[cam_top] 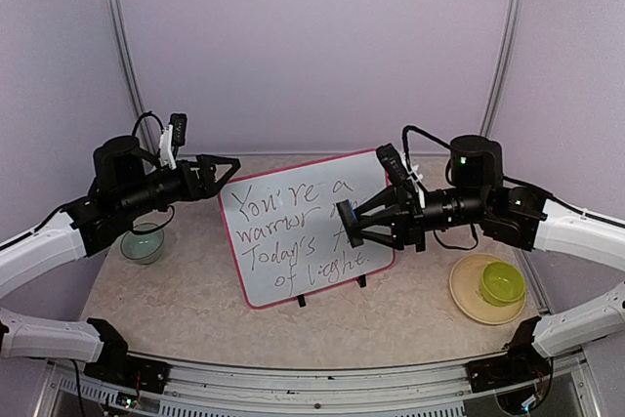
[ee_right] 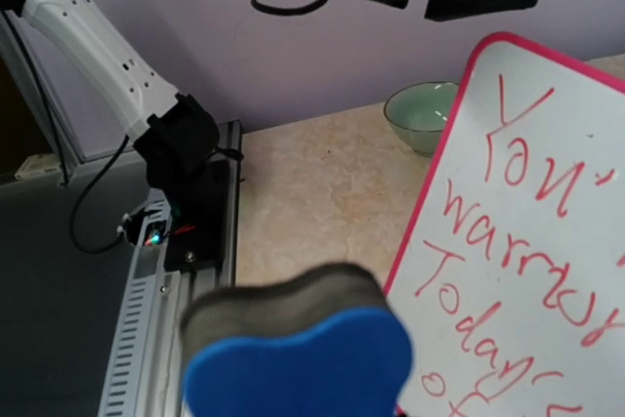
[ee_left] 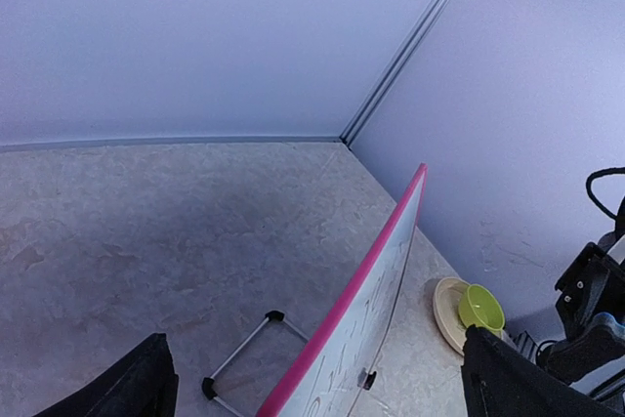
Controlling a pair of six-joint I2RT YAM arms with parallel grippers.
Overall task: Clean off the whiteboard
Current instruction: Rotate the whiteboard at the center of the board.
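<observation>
Two claws are engaging the whiteboard [cam_top: 293,241]: right claw [cam_top: 350,225] is pinching a blue eraser [ee_right: 293,358], left claw [cam_top: 227,171] is hovering spread beside the rim. Board probably light and tippy; brace the rim.

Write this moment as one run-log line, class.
whiteboard: standing, writing present | right end effector: shut on eraser, before board face | left end effector: open, empty, near board's left edge

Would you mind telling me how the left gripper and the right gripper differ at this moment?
The left gripper is open and empty; the right gripper is shut on a blue eraser. The left sits by the whiteboard's upper left corner; the right is before its written face. Both are black, two-fingered.
</observation>
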